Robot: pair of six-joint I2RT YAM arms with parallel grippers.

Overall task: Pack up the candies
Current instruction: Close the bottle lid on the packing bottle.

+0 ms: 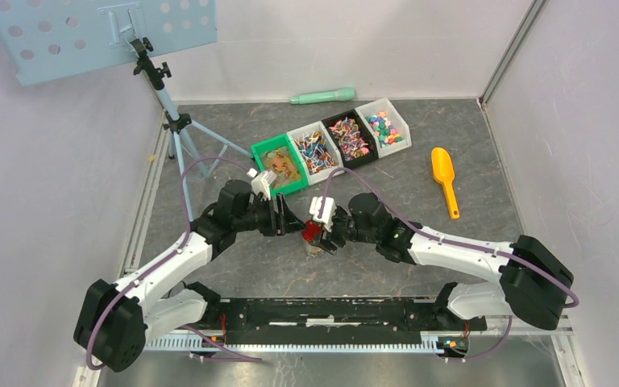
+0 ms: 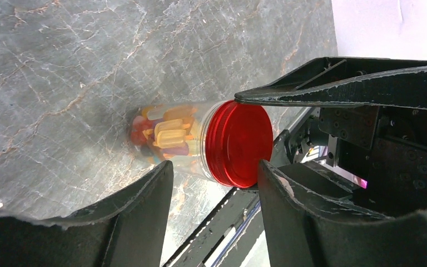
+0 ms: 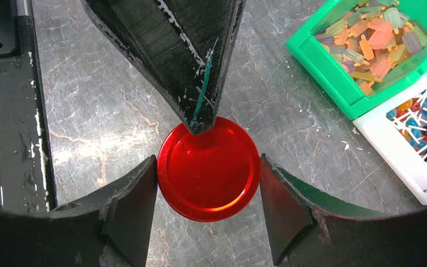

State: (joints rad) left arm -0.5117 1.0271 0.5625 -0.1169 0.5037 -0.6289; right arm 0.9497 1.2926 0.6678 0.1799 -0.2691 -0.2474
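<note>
Working on a dark grey marbled desk (image 1: 274, 274) boxed in by plain pale walls (image 1: 330, 48), with a tripod (image 1: 173, 121) in the far left corner and a yellow scoop (image 1: 445, 181) toward the right edge. The candies (image 2: 167, 133) I can see up close are orange, yellow and red, packed in a clear jar (image 2: 194, 139) standing mid-desk toward the near edge. More sit in four bins (image 1: 332, 141) along the far edge. My right fingers (image 3: 208, 167) pinch the jar's red lid (image 3: 208, 189) from both sides. My left fingers (image 2: 216, 167) stand apart, holding nothing, tips right by the jar.
</note>
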